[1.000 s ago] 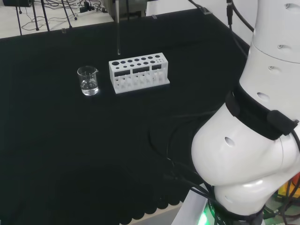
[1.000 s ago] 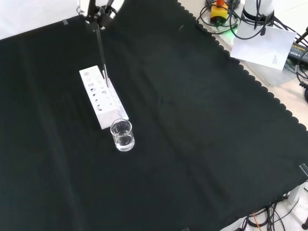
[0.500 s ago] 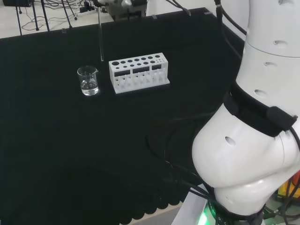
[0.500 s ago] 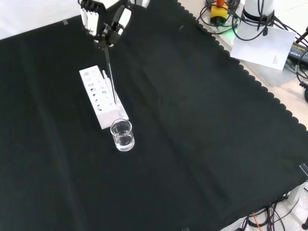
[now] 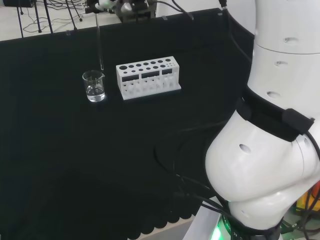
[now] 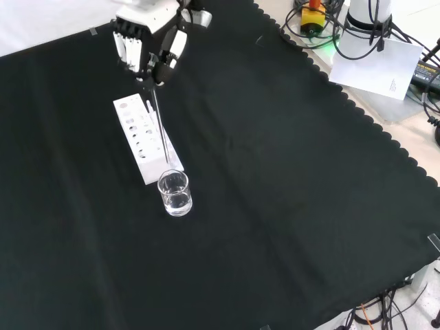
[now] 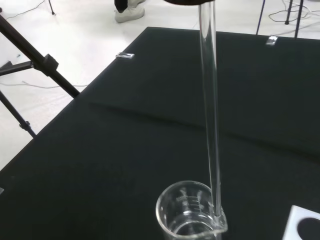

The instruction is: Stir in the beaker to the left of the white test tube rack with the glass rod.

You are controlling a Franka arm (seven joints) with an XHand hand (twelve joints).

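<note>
A small clear beaker (image 5: 94,86) with some clear liquid stands just left of the white test tube rack (image 5: 148,77) in the head view. In the front view the beaker (image 6: 174,193) sits below the rack (image 6: 146,137). The hand (image 6: 151,42) is shut on the top of a long glass rod (image 6: 159,120), which hangs nearly upright. The rod (image 5: 100,42) ends just above the beaker's rim on the rack side. Seen from the wrist, the rod (image 7: 210,110) reaches down to the rim of the beaker (image 7: 190,212); a corner of the rack (image 7: 302,227) shows beside it.
The arm's big white links (image 5: 270,150) stand at the right of the head view. Tripod legs (image 5: 45,15) and cables lie beyond the cloth's far edge. In the front view a white sheet (image 6: 378,65) and cables sit past the scalloped cloth edge (image 6: 330,82).
The hand has carried the rod leftward in the head view, from behind the rack to over the beaker. In the front view hand and rod have come lower, toward the beaker.
</note>
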